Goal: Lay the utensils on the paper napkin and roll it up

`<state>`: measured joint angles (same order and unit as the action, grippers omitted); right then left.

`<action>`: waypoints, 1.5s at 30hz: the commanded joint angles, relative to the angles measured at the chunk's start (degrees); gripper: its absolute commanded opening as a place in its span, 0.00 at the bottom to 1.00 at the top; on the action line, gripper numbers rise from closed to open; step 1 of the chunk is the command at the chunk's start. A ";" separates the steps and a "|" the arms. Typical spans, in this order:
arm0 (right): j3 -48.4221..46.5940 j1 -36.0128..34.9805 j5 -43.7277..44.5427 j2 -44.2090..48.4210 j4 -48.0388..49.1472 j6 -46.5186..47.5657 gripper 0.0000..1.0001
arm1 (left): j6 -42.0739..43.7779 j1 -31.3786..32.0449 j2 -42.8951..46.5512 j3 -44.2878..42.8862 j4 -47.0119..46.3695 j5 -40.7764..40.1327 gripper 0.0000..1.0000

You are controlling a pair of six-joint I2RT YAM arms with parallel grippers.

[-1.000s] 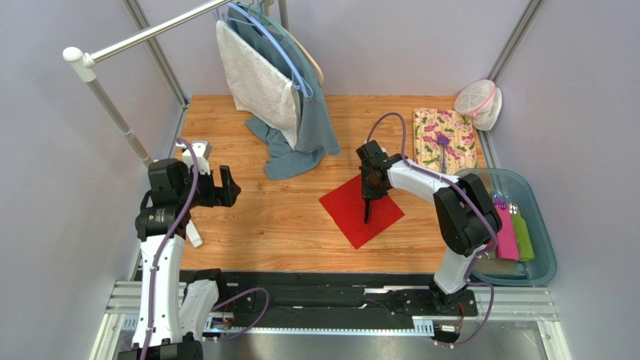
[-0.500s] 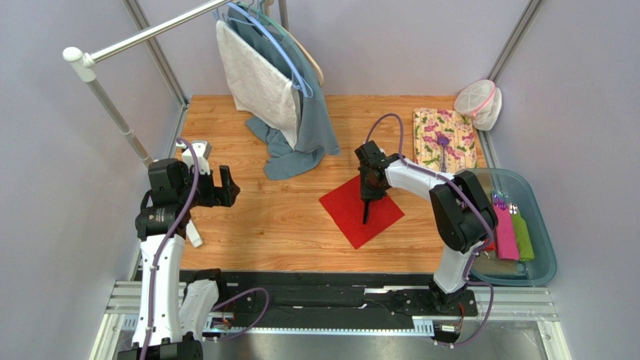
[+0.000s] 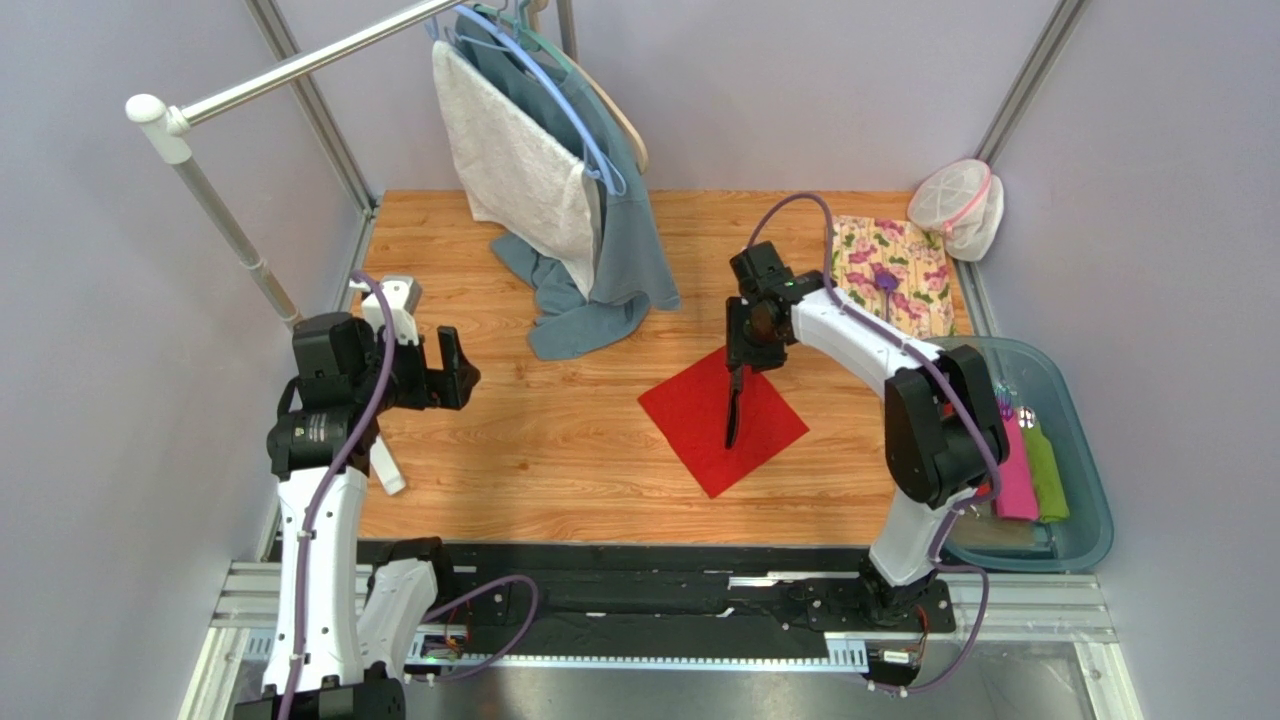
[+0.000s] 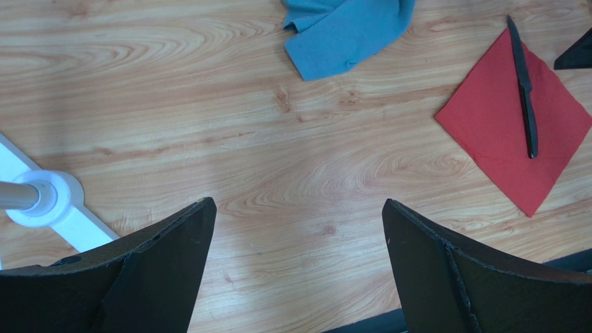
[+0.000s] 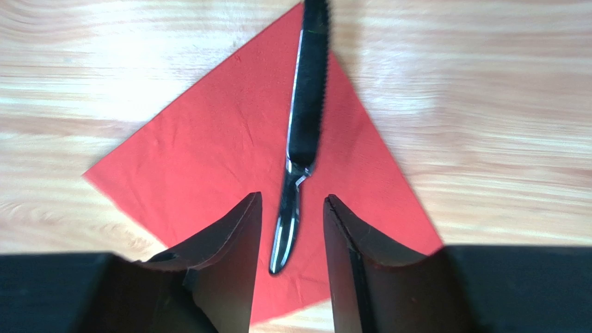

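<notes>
1. Top view: the paper napkin (image 3: 694,425) lies flat, just toward 4 o'clock from the middle of the desk (image 3: 511,450). A black knife (image 3: 733,408) rests on it, running 12 to 6. Bare wood opens toward 9 o'clock, and the blue cloth (image 3: 594,308) sits at 11.
2. Left wrist: the left tool (image 4: 297,208) gapes wide, holding nothing, well apart from the napkin.
3. Right wrist: the right tool (image 5: 292,200) has its jaws apart astride the knife handle, not touching it. The napkin looks thin, limp and likely to slide. A free corner seems the best hold.

Bright, even overhead light, soft faint shadows, pale glare washing the wooden table (image 5: 160,48) in the right wrist view, glossy streak along the black knife (image 5: 306,104), slight blur there, top view sharp.
</notes>
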<state>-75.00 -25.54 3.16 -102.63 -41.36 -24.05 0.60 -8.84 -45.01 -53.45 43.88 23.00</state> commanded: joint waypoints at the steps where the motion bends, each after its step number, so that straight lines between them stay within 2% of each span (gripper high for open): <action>1: -5.68 4.35 -4.89 6.47 -5.48 6.20 0.47 | 1.94 -0.48 -0.86 -4.02 -1.60 3.97 0.99; 3: -6.73 8.91 -7.19 7.79 -5.66 11.03 0.52 | 4.22 -0.48 -2.17 -5.34 -2.83 6.17 0.99; 5: -7.87 14.52 -10.44 8.23 -5.57 15.85 0.60 | 4.67 -0.48 -3.14 -6.75 -5.10 5.30 0.99; 7: -9.54 18.40 -12.64 7.36 -6.53 18.42 0.64 | 4.50 -0.47 -4.64 -8.68 -6.61 4.95 0.99; 11: -17.09 28.93 -14.14 1.39 -10.57 23.43 0.64 | 3.18 -0.48 -6.75 -10.36 -9.07 7.22 0.99; 14: -26.40 32.64 -12.48 -6.16 -14.00 26.33 0.57 | 0.73 -0.48 -7.72 -9.13 -10.56 8.37 0.99; 18: -36.76 35.12 -7.12 -13.99 -15.06 27.83 0.51 | -0.34 -0.56 -8.16 -7.99 -11.62 7.93 0.99; 22: -41.96 36.00 -6.41 -20.84 -14.97 28.97 0.50 | -0.25 -0.56 -8.51 -7.98 -11.45 6.88 0.99; 28: -45.32 36.09 -5.18 -26.74 -13.74 29.50 0.49 | -0.34 -0.56 -8.69 -7.98 -10.66 5.47 0.99; 35: -44.71 36.17 -3.60 -31.23 -11.90 29.33 0.43 | -1.13 -0.48 -9.04 -8.51 -8.55 2.58 0.99; 39: -44.27 36.17 -3.25 -32.46 -10.85 29.24 0.36 | -0.95 -0.48 -8.86 -8.69 -8.19 2.22 0.99; 42: -44.35 36.09 -3.33 -32.90 -10.67 29.15 0.21 | -1.21 -0.48 -8.60 -8.51 -8.11 1.70 0.99; 43: -44.35 36.17 -1.33 -32.90 -10.67 29.15 0.07 | -2.09 -0.56 -8.60 -8.42 -8.11 0.56 0.99; 45: -44.35 36.17 -0.79 -32.37 -10.58 29.94 0.00 | -2.53 -0.56 -8.51 -8.60 -8.02 0.29 0.99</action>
<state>-118.02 10.57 -0.25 -135.41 -54.35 4.89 -0.08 -8.84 -54.17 -61.52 35.66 24.88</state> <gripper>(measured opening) 0.063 0.990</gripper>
